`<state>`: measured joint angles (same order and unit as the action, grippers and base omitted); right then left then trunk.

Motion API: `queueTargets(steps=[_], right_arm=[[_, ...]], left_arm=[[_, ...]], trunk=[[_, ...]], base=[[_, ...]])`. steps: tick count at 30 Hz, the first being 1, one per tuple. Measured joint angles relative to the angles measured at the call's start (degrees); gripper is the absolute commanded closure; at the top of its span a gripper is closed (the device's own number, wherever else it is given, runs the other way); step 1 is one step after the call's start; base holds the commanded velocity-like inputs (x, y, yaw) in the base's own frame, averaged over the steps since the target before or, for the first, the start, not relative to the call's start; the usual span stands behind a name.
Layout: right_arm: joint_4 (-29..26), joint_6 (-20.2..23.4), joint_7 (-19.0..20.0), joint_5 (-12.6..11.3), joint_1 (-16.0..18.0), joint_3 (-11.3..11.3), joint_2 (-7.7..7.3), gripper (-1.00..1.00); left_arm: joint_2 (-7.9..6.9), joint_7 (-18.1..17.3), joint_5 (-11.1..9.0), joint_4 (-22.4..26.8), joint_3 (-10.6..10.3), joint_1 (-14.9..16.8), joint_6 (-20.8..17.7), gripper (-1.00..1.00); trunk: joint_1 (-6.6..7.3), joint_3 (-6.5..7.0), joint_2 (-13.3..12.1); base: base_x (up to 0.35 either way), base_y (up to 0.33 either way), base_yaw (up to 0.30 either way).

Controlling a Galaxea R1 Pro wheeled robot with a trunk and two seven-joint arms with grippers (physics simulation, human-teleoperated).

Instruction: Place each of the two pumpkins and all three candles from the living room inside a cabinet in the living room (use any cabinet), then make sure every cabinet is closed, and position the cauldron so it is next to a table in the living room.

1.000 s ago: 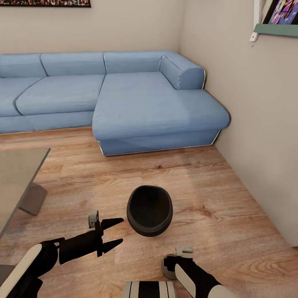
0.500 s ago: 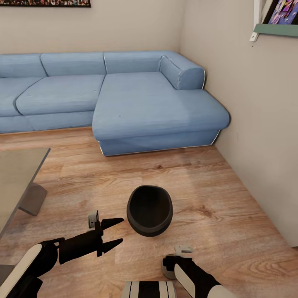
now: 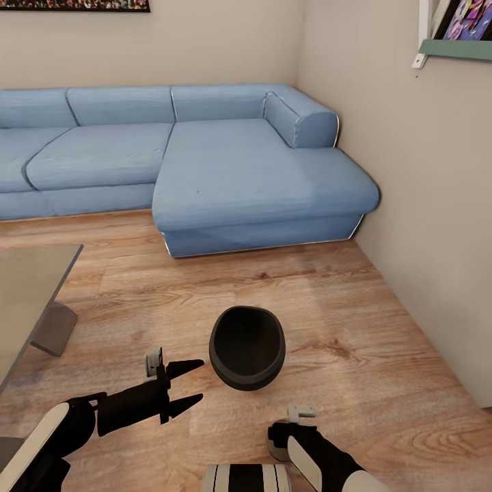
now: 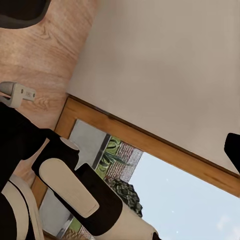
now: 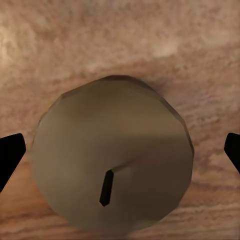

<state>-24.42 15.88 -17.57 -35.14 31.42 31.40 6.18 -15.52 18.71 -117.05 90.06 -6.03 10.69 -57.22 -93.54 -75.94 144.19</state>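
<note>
Cauldron (image 3: 247,347) sits upright on the wooden floor (image 3: 328,301) near the middle of the head view, its wide dark mouth facing up, well apart from the blue corner sofa (image 3: 205,157) behind it. At the far left edge of that view, a corner of the glossy low counter (image 3: 27,294) shows with one grey block leg beneath it, set well apart from the black pot. Next to the right, the left gripper (image 3: 193,385) hangs low over the boards just beside the pot, its two black pointed jaws spread apart and gripping nothing, aimed toward the pot's near side. Further right, at the bottom of the head view, the right gripper (image 3: 283,444) points straight down at the floor over a candle (image 5: 112,157). In the right wrist view this candle is a stubby cylinder with a pale top and a short dark wick, standing on the floor, and the dark jaw tips stand wide apart at either side of it, not touching it. Along the right side runs a plain beige wall (image 3: 424,205) with a small shelf (image 3: 454,48) high up.
</note>
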Motion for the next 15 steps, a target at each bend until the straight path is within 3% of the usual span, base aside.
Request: queueTargets(steps=[9, 15], right_arm=[[0.08, 0.18, 2.31, -0.05, 0.0, 0.11, 0.02, -1.0], [0.09, 0.19, 2.4, -0.06, 0.0, 0.11, 0.02, -1.0]], left_arm=[[0.0, 0.0, 0.0, 0.0, -0.05, 0.0, 0.0, -1.0], [0.06, 0.0, 0.01, 0.0, -0.1, 0.0, -0.01, -1.0]], trunk=[[0.0, 0.0, 0.0], [-0.16, -1.32, 0.08]], base=[[0.0, 0.0, 0.0], [0.0, 0.0, 0.0]])
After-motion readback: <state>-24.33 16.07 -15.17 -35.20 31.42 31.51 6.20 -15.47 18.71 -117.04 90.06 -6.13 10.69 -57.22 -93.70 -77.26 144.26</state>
